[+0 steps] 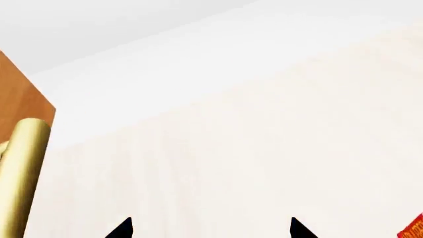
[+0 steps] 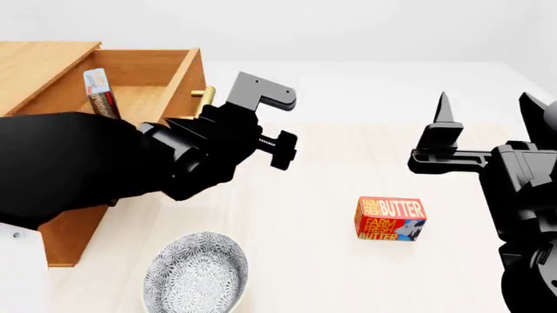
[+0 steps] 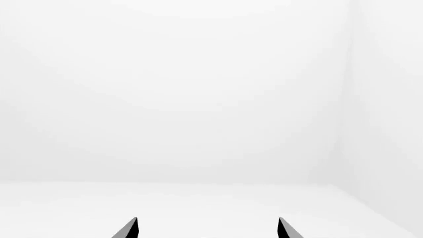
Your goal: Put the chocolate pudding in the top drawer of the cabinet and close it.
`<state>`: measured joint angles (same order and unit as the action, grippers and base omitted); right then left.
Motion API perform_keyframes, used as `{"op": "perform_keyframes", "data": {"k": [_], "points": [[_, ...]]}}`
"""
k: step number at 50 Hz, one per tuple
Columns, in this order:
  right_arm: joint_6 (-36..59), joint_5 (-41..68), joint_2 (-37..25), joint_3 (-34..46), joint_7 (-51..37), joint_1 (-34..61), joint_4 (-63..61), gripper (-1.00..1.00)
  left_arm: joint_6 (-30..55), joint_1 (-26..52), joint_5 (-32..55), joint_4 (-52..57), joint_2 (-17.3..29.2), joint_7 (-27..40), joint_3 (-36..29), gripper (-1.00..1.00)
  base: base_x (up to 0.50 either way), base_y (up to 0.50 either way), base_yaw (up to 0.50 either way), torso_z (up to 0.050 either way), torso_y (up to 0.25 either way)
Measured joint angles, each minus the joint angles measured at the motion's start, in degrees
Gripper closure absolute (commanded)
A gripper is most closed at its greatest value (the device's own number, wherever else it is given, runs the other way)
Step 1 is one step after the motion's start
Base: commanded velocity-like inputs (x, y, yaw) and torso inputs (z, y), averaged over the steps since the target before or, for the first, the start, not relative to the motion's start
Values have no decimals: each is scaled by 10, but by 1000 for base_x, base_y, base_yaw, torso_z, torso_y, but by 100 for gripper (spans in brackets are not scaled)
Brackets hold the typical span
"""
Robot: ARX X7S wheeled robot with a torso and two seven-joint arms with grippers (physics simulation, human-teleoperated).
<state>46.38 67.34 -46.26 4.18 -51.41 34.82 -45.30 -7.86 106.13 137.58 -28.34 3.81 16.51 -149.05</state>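
The cabinet (image 2: 72, 238) stands at the left with its top drawer (image 2: 181, 73) pulled open. Inside the drawer the chocolate pudding (image 2: 98, 91), a thin blue and red-brown box, stands on edge. My left gripper (image 2: 259, 98) hovers just right of the drawer's brass handle (image 2: 203, 94), open and holding nothing. In the left wrist view the handle (image 1: 23, 173) lies beside my open left gripper (image 1: 210, 229), apart from it. My right gripper (image 2: 487, 107) is raised at the right, fingertips pointing up, open and empty; the right wrist view shows only the tips of this gripper (image 3: 207, 229) against white.
A red-and-yellow butter box (image 2: 390, 219) stands on the pale table right of centre; its corner (image 1: 413, 229) shows in the left wrist view. A patterned bowl (image 2: 195, 274) sits near the front edge beside the cabinet. My left arm hides the lower drawer.
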Motion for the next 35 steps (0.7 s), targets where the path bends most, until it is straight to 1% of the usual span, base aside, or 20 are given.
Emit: {"op": "perform_keyframes", "data": {"k": [9,17,27,35], "points": [[-3,-2,0,0,1,-3,1,-100,41,-40,5,-69,-12,-16,3,-100,0,0,0,0,0],[-5,-6,2,3,3,-6,7,-100,71,-54,37,-131,-30,-14,-17,-100,0,0,0,0,0],[-7,-9,3,5,5,-7,11,-100,107,-79,55,-196,-33,30,-30,-100,20,0,-4,0,0],[-8,-9,2,6,5,-7,11,-100,130,-95,55,-235,-22,41,-34,-100,16,0,-6,0,0]]}}
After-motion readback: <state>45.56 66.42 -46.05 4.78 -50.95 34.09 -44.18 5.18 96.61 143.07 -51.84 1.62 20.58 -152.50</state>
